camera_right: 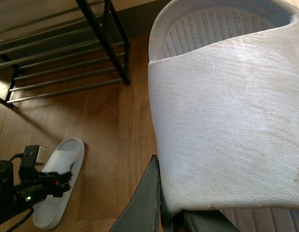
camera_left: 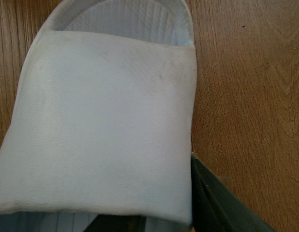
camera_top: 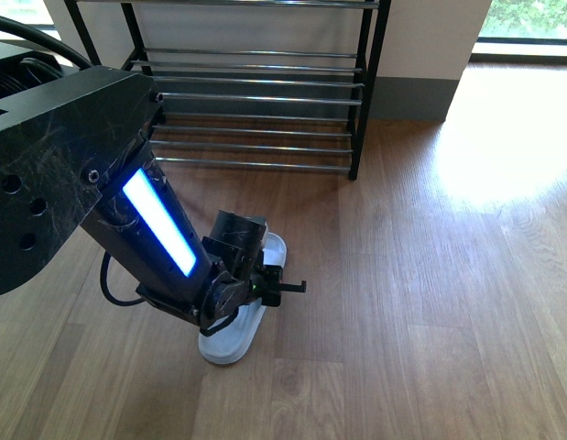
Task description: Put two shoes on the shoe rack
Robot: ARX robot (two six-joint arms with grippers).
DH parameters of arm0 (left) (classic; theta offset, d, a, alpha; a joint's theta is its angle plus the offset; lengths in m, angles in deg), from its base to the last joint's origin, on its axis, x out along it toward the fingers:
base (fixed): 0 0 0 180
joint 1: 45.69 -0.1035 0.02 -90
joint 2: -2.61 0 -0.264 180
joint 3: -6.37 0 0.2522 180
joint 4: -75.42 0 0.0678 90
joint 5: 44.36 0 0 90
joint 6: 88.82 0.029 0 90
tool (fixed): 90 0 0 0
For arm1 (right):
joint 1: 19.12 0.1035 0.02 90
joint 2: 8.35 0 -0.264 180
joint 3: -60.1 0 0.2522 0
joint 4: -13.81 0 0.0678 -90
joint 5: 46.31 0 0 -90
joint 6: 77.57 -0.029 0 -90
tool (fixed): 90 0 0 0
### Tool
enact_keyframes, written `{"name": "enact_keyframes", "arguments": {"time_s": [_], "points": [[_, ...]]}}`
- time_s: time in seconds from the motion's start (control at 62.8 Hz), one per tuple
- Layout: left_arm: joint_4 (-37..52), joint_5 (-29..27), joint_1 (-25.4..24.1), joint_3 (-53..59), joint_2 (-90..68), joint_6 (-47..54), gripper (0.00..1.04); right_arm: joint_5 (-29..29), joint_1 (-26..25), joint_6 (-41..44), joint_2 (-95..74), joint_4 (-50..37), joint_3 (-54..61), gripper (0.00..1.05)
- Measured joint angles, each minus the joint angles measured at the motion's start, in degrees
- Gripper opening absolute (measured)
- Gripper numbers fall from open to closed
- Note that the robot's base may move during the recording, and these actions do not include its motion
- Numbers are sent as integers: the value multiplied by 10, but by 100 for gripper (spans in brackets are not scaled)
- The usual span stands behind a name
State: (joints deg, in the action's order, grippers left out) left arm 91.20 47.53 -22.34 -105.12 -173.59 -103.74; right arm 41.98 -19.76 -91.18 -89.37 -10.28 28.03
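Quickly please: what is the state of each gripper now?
Left gripper: down at the slide on the floor; its jaws are not yet shut but closing.
Right gripper: shut on the other slide.

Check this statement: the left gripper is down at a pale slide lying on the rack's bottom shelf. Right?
No. The slide lies on the wooden floor in front of the rack, not on its shelf; the left gripper is down at it. The front view shows this.
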Motion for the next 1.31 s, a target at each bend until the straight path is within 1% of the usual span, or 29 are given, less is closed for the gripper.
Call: {"name": "enact_keyframes", "arguments": {"time_s": [0.032,0.111,0.318,0.541,0.573,0.685,0.748,0.876,0.987,1.067,1.13,1.162,1.306], "points": [[5,-1,0,7,3,-2,10,0,0,0,0,0,0,2],[18,-8,-1,28,13,-4,2,0,0,0,0,0,0,2],[71,-42,-16,128,83,-10,2,0,0,0,0,0,0,2],[125,-106,-45,293,255,29,2,0,0,0,0,0,0,2],[132,-118,-51,326,291,35,2,0,0,0,0,0,0,2],[146,-167,-78,495,471,66,2,0,0,0,0,0,0,2],[142,-185,-85,553,541,73,2,0,0,0,0,0,0,2],[105,-208,-89,651,690,86,2,0,0,0,0,0,0,2],[47,-234,-85,717,828,98,2,0,0,0,0,0,0,2],[-34,-271,-71,767,974,104,2,0,0,0,0,0,0,2],[-110,-309,-50,790,1085,110,2,0,0,0,0,0,0,2],[-137,-315,-43,796,1130,113,2,0,0,0,0,0,0,2],[-146,-320,-39,799,1171,116,2,0,0,0,0,0,0,2]]}}
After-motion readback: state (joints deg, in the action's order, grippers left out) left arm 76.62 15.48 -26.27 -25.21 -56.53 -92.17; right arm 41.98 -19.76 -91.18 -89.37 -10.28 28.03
